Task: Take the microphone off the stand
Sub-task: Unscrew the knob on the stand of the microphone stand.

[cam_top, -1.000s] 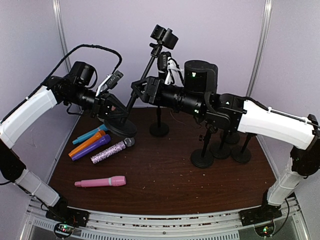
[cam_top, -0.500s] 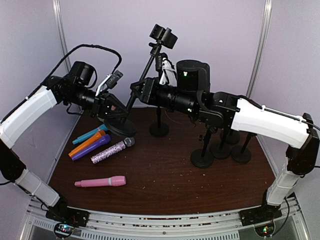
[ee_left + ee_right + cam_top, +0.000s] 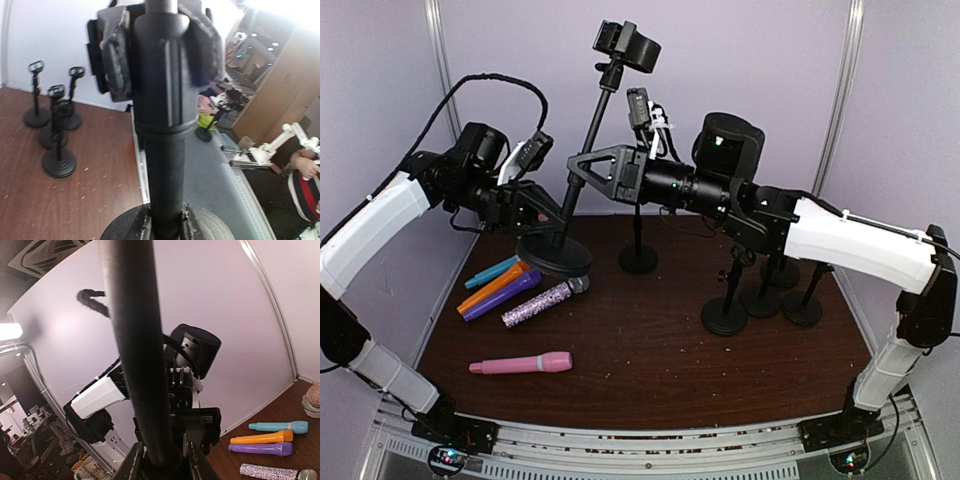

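- At the far left of the table [image 3: 650, 380], you find the microphone stand [image 3: 598, 110] with its round base [image 3: 555, 257] low and its pole leaning so that the top sits to the right of the base.
- Note that the black clip head [image 3: 625, 45] tops the pole; you cannot tell from these views whether a microphone sits in it.
- Check the left gripper [image 3: 552, 210]: it is clamped on the lower pole just above the base. In the left wrist view its pads [image 3: 112, 50] press both sides of the pole [image 3: 162, 115].
- Check the right gripper [image 3: 580, 172]: it is closed around the pole higher up, between the left gripper and the clip head. In the right wrist view the pole [image 3: 135, 340] runs straight through its fingers [image 3: 196, 460].
- You cannot tell whether the base touches the table or hangs just above it.
- Locate five loose microphones near and left of the base: teal microphone [image 3: 500, 270], orange microphone [image 3: 495, 287], purple microphone [image 3: 502, 296], glitter microphone [image 3: 545, 300], and, nearer to you, pink microphone [image 3: 520, 364].
- Locate the spare stands [image 3: 725, 315] upright on the right half of the table, well apart from the held stand.
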Available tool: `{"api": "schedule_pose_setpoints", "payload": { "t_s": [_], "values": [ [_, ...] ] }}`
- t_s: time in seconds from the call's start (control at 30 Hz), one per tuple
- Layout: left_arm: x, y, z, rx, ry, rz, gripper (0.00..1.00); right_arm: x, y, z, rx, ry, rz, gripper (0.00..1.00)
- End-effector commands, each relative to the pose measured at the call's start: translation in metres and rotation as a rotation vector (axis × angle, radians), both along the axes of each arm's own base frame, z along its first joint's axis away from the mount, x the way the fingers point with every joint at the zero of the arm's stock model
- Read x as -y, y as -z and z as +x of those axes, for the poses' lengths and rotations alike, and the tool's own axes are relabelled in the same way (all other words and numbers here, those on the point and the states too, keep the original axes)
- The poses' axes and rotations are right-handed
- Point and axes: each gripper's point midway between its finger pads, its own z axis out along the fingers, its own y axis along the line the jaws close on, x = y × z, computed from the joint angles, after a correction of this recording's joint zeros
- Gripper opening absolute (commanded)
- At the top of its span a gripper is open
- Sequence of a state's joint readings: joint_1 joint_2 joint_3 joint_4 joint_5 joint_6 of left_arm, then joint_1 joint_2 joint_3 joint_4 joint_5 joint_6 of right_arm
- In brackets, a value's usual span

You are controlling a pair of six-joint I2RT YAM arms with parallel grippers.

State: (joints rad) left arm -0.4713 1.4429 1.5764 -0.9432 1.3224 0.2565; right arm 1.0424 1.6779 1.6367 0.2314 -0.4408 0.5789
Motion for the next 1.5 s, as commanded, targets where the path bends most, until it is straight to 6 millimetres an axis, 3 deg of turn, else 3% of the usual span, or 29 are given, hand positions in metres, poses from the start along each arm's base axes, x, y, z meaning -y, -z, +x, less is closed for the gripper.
{"api": "schedule_pose_setpoints", "payload": {
  "t_s": [0.0, 0.17, 0.3, 0.4, 0.53, 0.6, 0.73, 0.83, 0.97, 1.13, 1.47],
  "values": [
    [-0.002, -0.027, -0.017, 0.032, 0.109, -0.131, 0.00, 0.021, -0.052, -0.079, 0.152, -0.341, 0.177, 0.04],
    [-0.004, -0.032, -0.025, -0.008, 0.160, -0.164, 0.00, 0.024, -0.064, -0.104, 0.154, -0.546, 0.248, 0.04],
    [-0.004, -0.031, -0.026, -0.012, 0.166, -0.167, 0.00, 0.020, -0.065, -0.111, 0.135, -0.632, 0.244, 0.14],
    [-0.004, -0.030, -0.025, -0.003, 0.161, -0.165, 0.00, 0.011, -0.054, -0.100, 0.111, -0.578, 0.194, 0.39],
    [-0.002, -0.029, -0.020, 0.035, 0.127, -0.143, 0.00, -0.004, -0.026, -0.059, 0.076, -0.314, 0.035, 0.77],
    [-0.001, -0.029, -0.016, 0.064, 0.098, -0.127, 0.00, -0.003, -0.013, -0.036, 0.046, -0.184, -0.018, 0.83],
    [-0.002, -0.029, -0.003, 0.127, 0.025, -0.091, 0.00, 0.017, 0.011, 0.013, -0.031, 0.134, -0.126, 0.84],
    [-0.004, -0.029, 0.003, 0.151, -0.003, -0.079, 0.00, 0.033, 0.009, 0.019, -0.031, 0.227, -0.127, 0.82],
    [-0.003, -0.025, 0.008, 0.168, -0.023, -0.062, 0.00, 0.042, 0.003, 0.018, -0.005, 0.300, -0.118, 0.72],
    [-0.002, -0.020, 0.016, 0.193, -0.056, -0.035, 0.00, 0.032, -0.004, 0.017, -0.011, 0.319, -0.118, 0.63],
    [-0.001, -0.012, 0.031, 0.233, -0.131, 0.016, 0.00, 0.006, 0.018, 0.027, -0.111, 0.336, -0.200, 0.50]
  ]
}}
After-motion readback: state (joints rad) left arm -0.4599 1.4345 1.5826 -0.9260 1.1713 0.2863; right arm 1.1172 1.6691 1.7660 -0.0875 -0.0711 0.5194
